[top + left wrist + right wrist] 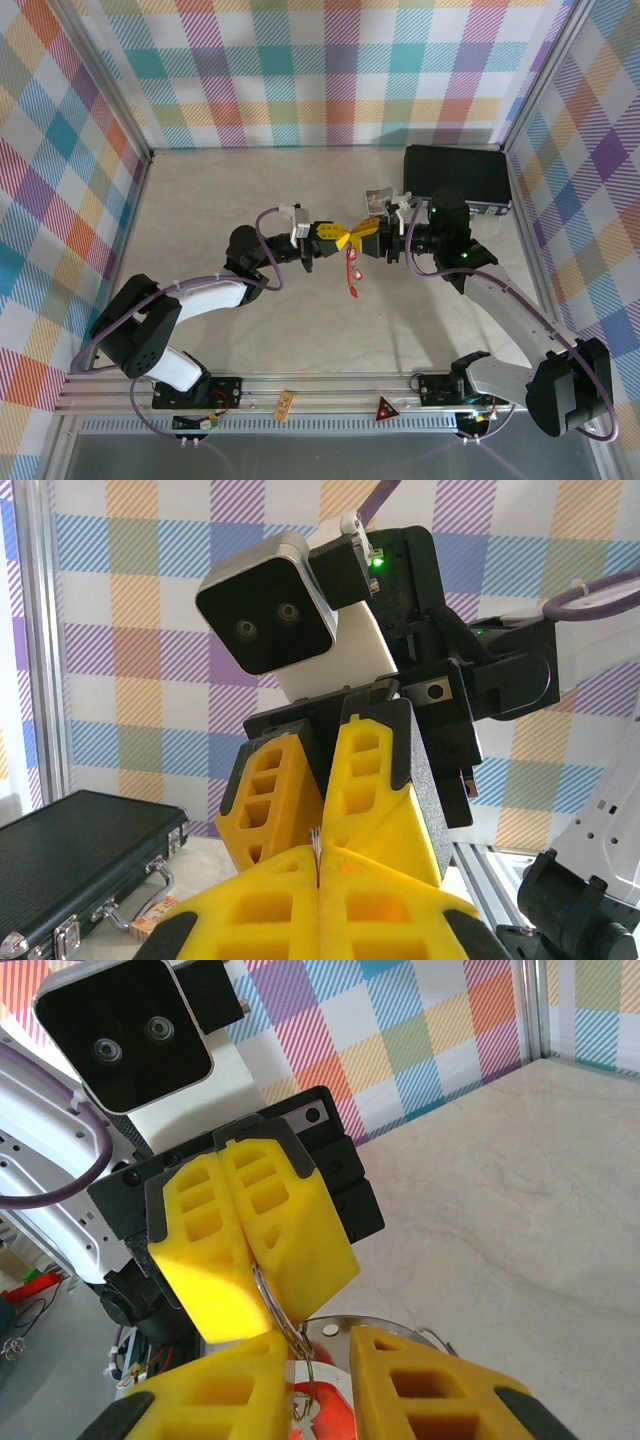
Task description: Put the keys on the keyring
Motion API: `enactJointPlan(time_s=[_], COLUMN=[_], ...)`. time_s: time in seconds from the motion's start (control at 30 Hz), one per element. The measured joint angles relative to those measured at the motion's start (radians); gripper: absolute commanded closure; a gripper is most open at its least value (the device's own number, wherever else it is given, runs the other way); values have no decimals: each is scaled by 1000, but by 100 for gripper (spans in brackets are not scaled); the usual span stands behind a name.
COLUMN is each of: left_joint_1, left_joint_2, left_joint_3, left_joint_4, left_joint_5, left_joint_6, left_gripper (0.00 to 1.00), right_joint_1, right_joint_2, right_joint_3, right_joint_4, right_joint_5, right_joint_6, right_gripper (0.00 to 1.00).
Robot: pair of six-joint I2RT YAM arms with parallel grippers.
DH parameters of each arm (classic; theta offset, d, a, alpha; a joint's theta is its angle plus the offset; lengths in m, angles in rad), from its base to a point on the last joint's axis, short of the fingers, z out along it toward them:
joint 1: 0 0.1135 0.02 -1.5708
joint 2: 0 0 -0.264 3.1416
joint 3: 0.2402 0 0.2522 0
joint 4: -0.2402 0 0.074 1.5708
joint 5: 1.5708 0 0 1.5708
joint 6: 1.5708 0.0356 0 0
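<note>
Looking left to right, you see the left claw (252,1265) clamped shut on the keyring (288,1332). The ring hangs above the counter (220,200), long axis pointing down, red keys (351,272) lowest. The right claw (320,1350) straddles it, fingers slightly apart; you cannot tell whether it grips.

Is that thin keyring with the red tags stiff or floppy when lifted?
The keyring looks like thin metal wire, so probably light and stiff, not floppy. The red keys hang straight below it, so they would likely swing when moved. Pinched in the left gripper's shut jaws, the smooth wire might twist or slip.
</note>
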Motion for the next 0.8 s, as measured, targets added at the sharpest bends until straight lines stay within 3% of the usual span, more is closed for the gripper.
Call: enactJointPlan(time_s=[0.47,0.8], left_joint_1=[0,0], left_joint_2=[11,11], left_joint_3=[5,11], left_joint_4=[16,22], left_joint_5=[0,5], left_joint_6=[-8,-15], left_gripper=[100,100], right_joint_1=[0,0], right_joint_2=[-10,-16], right_joint_3=[0,0], right_joint_4=[8,6], right_joint_5=[8,-11], right_joint_6=[0,-1], right_gripper=[83,100])
